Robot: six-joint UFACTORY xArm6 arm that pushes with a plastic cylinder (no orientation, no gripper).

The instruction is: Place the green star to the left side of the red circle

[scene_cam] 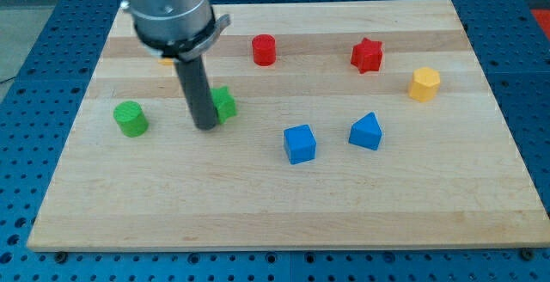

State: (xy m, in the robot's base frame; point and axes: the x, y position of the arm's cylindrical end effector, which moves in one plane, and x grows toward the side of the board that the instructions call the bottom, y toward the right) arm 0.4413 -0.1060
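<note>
The green star (224, 105) lies left of the board's middle, partly hidden by my rod. My tip (206, 127) rests on the board right against the star's lower left side. The red circle (264, 50), a short red cylinder, stands up and to the right of the star near the view's top.
A green cylinder (131, 119) lies at the left. A red star (367, 55) and a yellow hexagon block (424, 84) are at the upper right. A blue cube (299, 143) and a blue wedge-like block (366, 131) lie in the middle. An orange block (166, 59) peeks out behind the arm.
</note>
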